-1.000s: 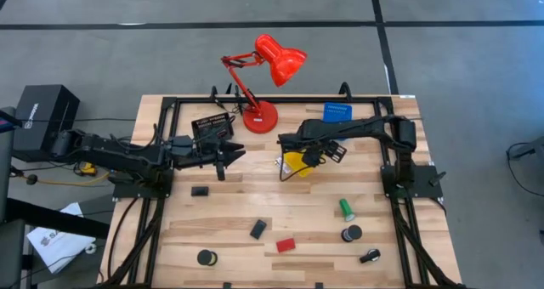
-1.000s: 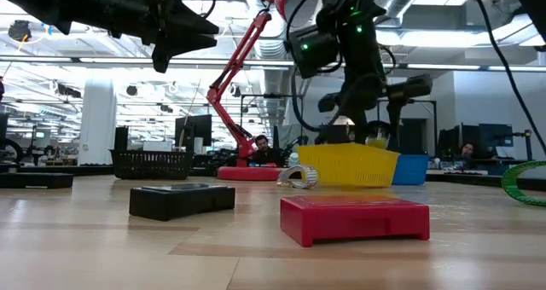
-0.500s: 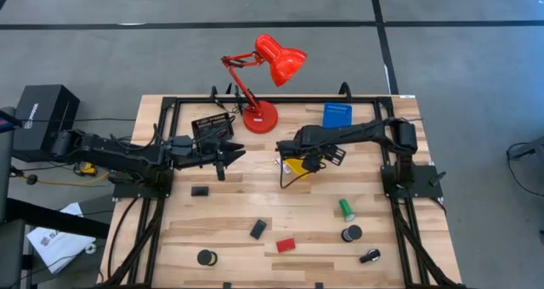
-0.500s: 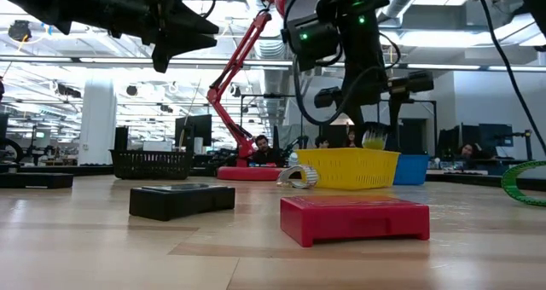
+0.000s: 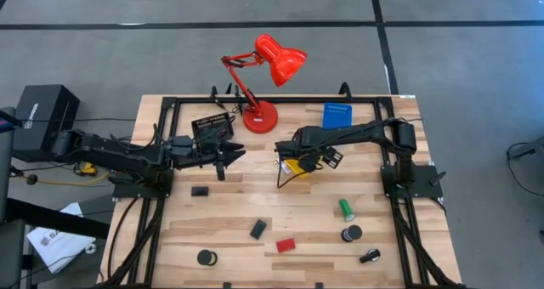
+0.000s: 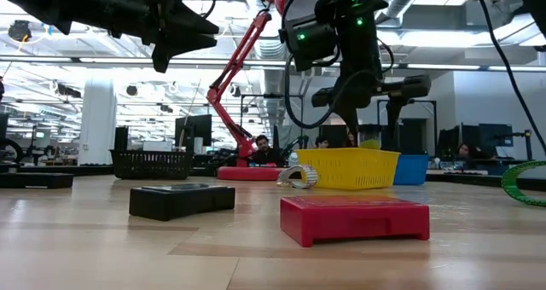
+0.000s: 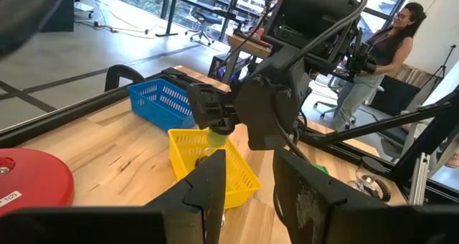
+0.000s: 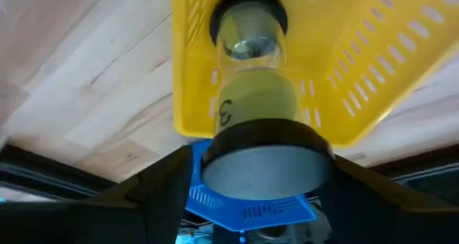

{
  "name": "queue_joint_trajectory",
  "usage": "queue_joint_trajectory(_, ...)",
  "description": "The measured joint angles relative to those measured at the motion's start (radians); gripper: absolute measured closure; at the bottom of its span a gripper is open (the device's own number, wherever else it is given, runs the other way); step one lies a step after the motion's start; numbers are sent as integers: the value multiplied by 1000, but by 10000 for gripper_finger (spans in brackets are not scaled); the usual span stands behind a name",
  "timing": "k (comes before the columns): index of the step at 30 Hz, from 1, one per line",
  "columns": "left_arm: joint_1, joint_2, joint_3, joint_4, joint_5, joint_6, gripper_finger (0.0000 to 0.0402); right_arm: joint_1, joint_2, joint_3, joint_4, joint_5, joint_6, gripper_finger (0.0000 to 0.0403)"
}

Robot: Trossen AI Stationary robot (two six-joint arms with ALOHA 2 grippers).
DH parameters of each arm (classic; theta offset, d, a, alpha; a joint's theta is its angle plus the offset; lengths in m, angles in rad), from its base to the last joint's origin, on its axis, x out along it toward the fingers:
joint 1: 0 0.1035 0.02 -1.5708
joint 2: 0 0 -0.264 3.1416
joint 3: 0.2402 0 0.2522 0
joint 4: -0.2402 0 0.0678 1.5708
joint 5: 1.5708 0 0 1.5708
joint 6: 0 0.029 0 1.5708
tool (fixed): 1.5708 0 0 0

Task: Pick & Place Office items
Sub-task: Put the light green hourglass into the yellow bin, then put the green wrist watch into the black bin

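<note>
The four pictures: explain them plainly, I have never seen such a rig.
It is a robot with two dark arms at a wooden table. One picture looks down from above, one looks level along the tabletop, and one comes from each wrist. On the table lie a green cylinder, a red block, a black block, a tape roll, plus a red lamp. The left gripper hangs empty, jaws apart. The right gripper is above the yellow tray with a yellowish tube; whether it grips it cannot be told.
</note>
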Motion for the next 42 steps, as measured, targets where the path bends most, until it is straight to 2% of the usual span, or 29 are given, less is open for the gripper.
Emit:
queue_joint_trajectory(6, 0, 0, 0, 0, 0, 0, 289, 1, -10, 0, -31, 0, 178, 132)
queue_joint_trajectory(18, 0, 0, 0, 0, 0, 0, 289, 37, -27, 0, -233, 0, 594, 133)
queue_joint_trajectory(25, 0, 0, 0, 0, 0, -7, 289, 40, -59, 0, -232, -7, 853, 133)
queue_joint_trajectory(30, 0, 0, 0, -1, 0, -34, 289, 52, -173, 0, -232, -94, 926, 133)
queue_joint_trajectory(35, 0, 0, 0, -1, 0, -33, 289, 74, -331, -26, -173, -218, 1161, 133)
queue_joint_trajectory(42, 0, 0, 0, -1, 0, -33, 289, 195, -543, -199, -110, -228, 1507, 133)
